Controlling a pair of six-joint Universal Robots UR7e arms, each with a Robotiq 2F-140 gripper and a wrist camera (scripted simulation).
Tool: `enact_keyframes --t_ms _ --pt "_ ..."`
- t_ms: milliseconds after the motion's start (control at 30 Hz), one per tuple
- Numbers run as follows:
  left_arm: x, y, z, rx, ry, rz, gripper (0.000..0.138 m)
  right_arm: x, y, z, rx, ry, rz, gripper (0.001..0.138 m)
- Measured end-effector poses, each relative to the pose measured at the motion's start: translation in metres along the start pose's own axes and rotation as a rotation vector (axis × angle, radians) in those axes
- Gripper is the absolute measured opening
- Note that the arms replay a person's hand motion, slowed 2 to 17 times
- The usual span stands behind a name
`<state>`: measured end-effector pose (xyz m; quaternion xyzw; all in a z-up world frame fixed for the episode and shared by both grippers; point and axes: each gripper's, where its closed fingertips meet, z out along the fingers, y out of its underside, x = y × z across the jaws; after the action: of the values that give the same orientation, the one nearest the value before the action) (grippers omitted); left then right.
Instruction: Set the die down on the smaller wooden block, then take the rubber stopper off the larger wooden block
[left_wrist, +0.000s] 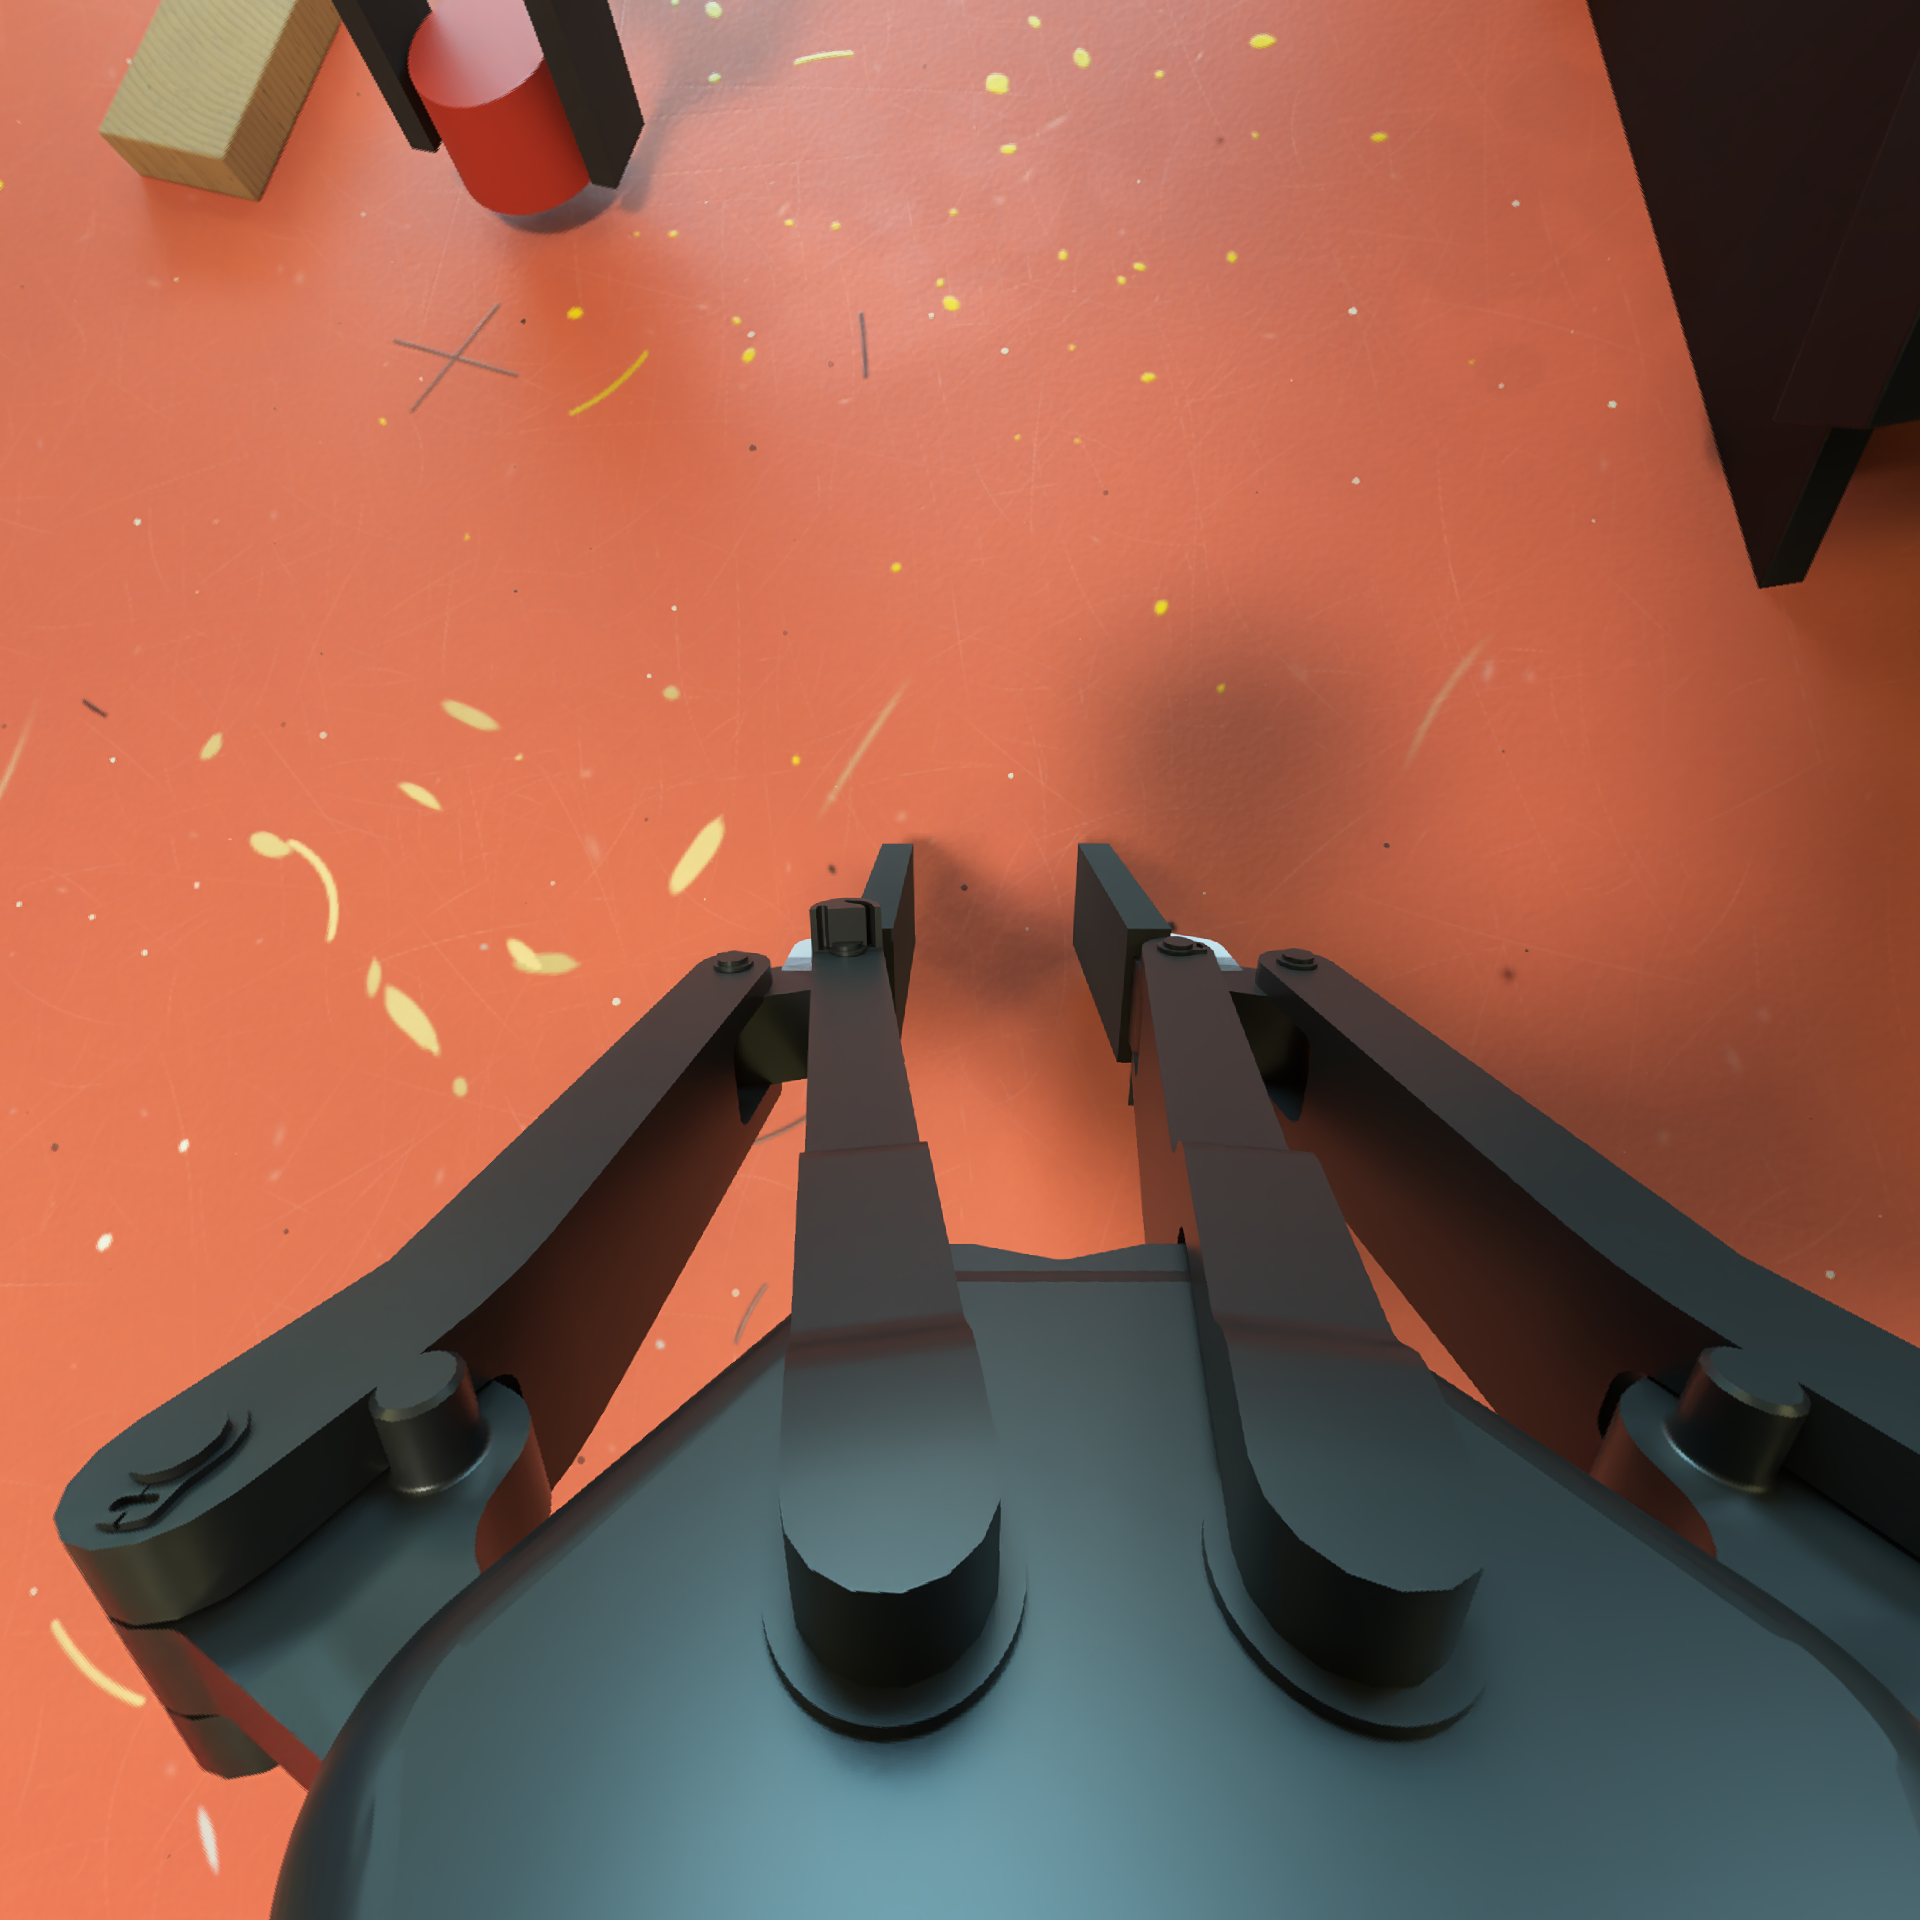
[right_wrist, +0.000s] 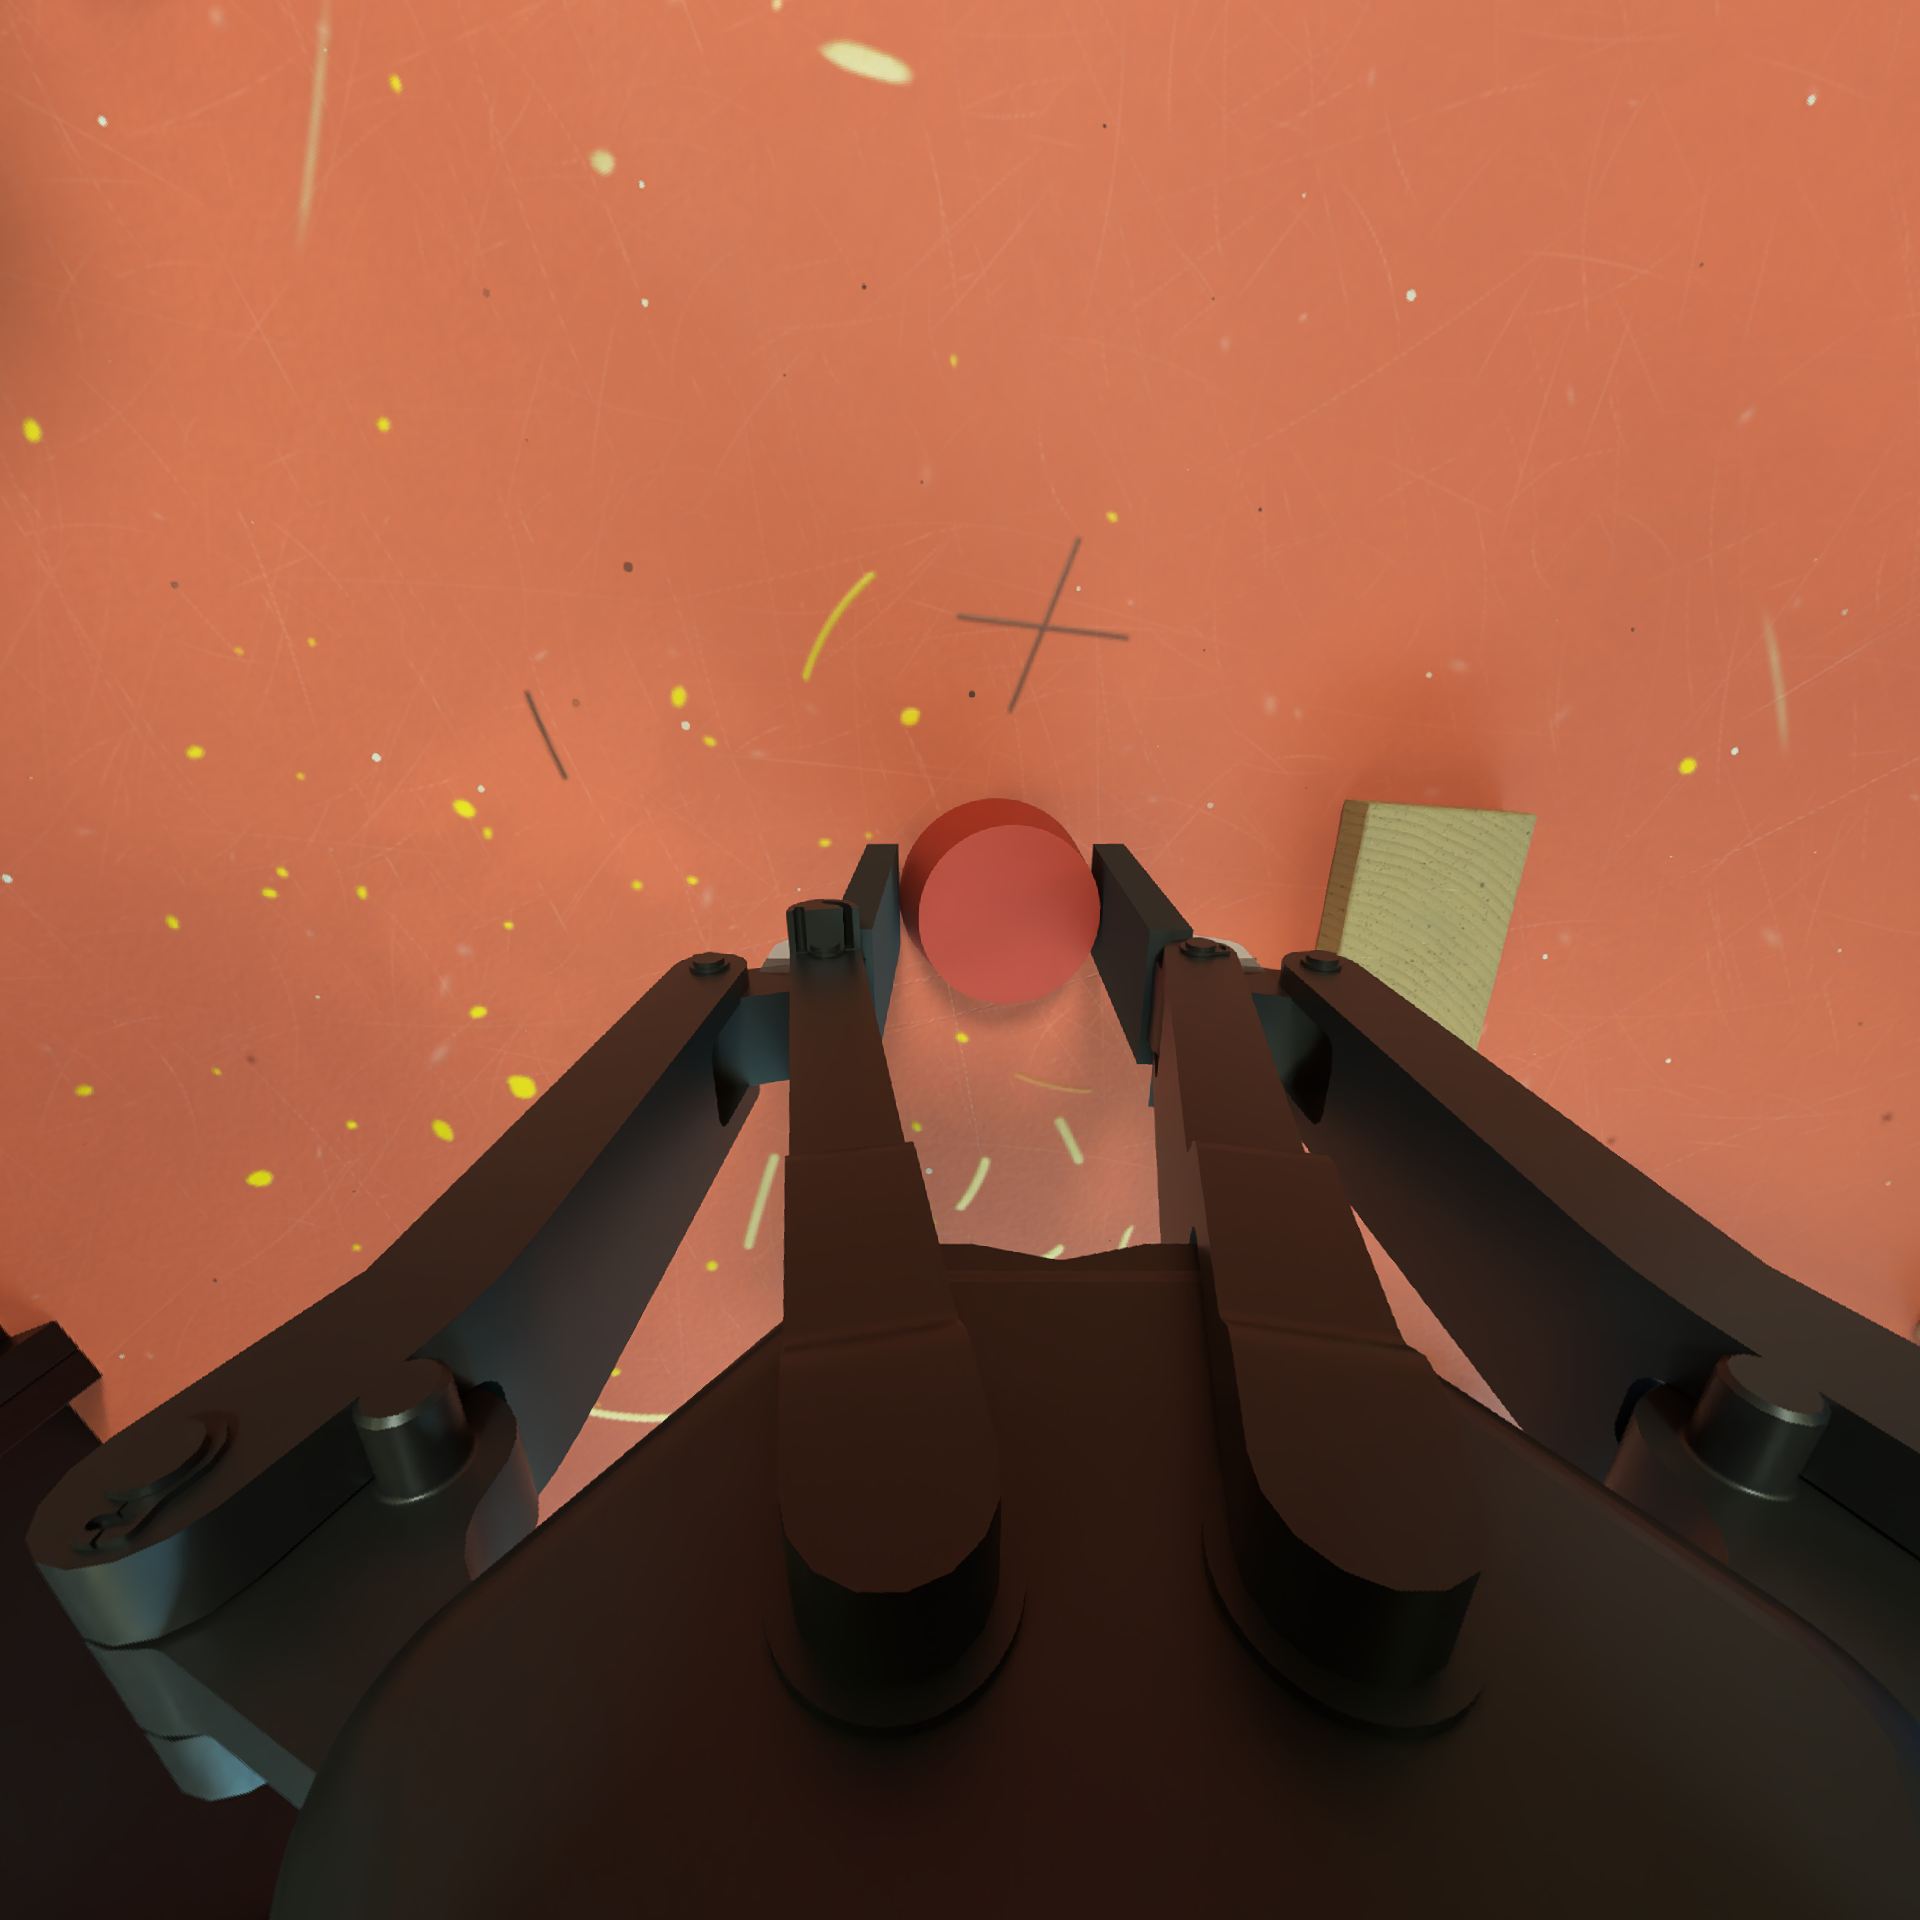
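Left wrist view: the left gripper hangs empty, jaws apart, above the orange speckled table. Beyond it, the red cylindrical rubber stopper sits clamped just right of a pale wooden block.

Right wrist view: the right gripper clasps the stopper, with the block to its right. Judgement: lower squarely, release gently. No die visible.
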<state>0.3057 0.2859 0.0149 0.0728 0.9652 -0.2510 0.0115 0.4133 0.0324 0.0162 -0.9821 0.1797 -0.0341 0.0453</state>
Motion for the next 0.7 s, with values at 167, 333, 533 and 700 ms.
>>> enact_keyframes --t_ms 167,333,533,700 --pt "0.002 0.000 0.000 0.001 0.003 0.008 0.038 0.000 -0.001 0.000 -0.005 -0.003 -0.014 0.049" --pt "0.003 0.000 0.000 -0.001 0.002 0.008 0.037 -0.001 -0.002 0.000 -0.009 -0.009 -0.023 0.049" --pt "0.003 0.000 -0.001 -0.001 0.000 -0.004 0.036 -0.009 -0.003 0.000 -0.011 -0.035 -0.042 0.049" --pt "0.003 0.000 0.000 -0.001 -0.002 -0.007 0.036 -0.022 -0.005 0.000 -0.014 -0.064 -0.073 0.049"
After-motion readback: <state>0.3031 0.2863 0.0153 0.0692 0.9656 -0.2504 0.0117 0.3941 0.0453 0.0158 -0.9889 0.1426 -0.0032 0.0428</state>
